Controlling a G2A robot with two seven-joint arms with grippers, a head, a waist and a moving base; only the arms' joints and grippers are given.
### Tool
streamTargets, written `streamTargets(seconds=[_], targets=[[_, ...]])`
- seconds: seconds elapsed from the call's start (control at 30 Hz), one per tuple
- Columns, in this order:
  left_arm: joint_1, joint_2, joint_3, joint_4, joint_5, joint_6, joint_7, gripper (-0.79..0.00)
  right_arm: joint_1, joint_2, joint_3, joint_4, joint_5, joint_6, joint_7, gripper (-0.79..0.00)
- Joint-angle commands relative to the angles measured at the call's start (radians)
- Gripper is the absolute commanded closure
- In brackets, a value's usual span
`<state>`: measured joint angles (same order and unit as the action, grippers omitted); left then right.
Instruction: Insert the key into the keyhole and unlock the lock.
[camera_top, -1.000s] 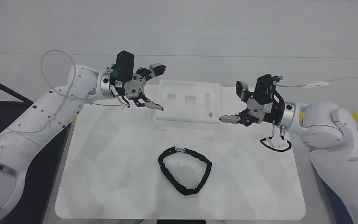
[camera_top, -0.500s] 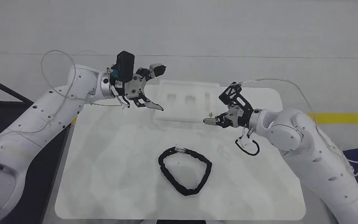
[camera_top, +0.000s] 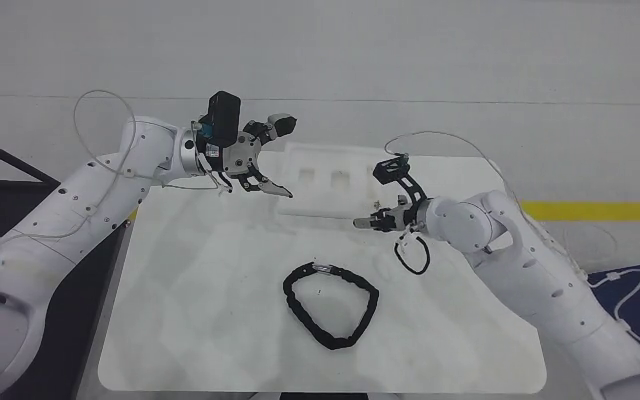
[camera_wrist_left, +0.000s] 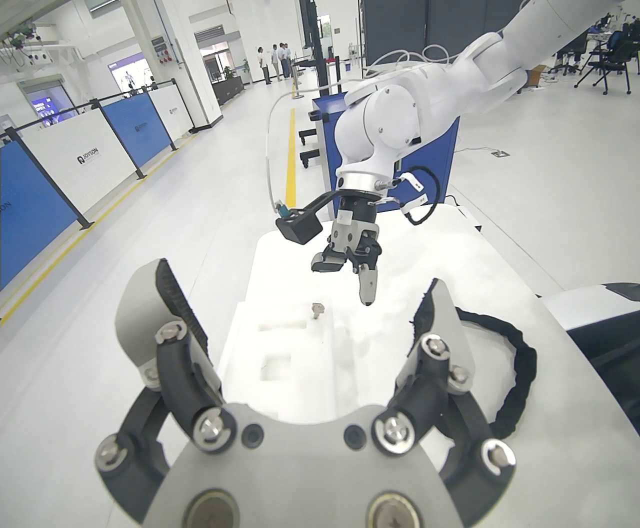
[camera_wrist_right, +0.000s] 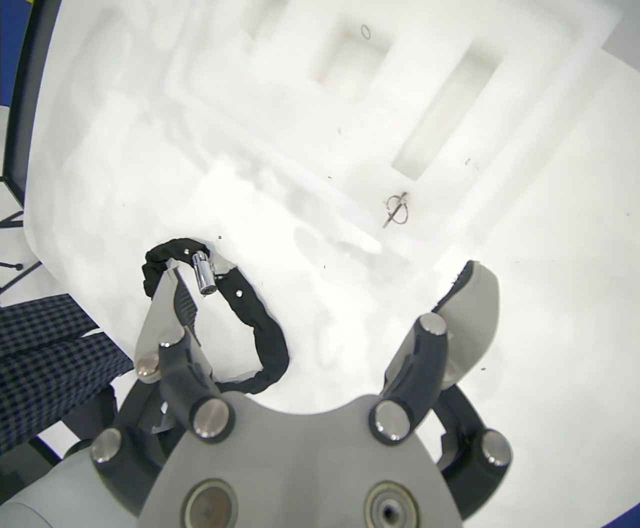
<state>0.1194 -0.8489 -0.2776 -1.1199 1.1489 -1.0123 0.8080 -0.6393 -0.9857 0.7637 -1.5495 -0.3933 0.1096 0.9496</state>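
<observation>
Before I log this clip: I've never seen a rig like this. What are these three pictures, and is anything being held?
This is a two-armed robot at a white table. The top picture looks down from a camera above the arms; the other two come from cameras on each wrist, looking past that arm's own fingers. On the table lie a black chain lock and a white foam tray, with a small key resting on the tray. The left gripper is open beside the tray's left end; the right gripper is open close to the key. Neither holds anything.
</observation>
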Motion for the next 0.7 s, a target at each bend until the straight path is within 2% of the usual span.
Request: streamTargets(seconds=[0.0, 0.1, 0.27, 0.67], targets=[[0.000, 0.000, 0.000, 0.000, 0.000, 0.000, 0.000, -0.785, 0.009, -0.009, -0.005, 0.031, 0.014, 0.016, -0.012, -0.785], [0.000, 0.000, 0.000, 0.000, 0.000, 0.000, 0.000, -0.785, 0.015, -0.022, -0.003, 0.075, 0.046, 0.044, -0.043, -0.785], [0.000, 0.000, 0.000, 0.000, 0.000, 0.000, 0.000, -0.785, 0.015, -0.036, 0.009, 0.136, 0.065, 0.032, -0.127, -0.785], [0.000, 0.000, 0.000, 0.000, 0.000, 0.000, 0.000, -0.785, 0.014, -0.037, 0.009, 0.140, 0.066, 0.030, -0.132, -0.785]])
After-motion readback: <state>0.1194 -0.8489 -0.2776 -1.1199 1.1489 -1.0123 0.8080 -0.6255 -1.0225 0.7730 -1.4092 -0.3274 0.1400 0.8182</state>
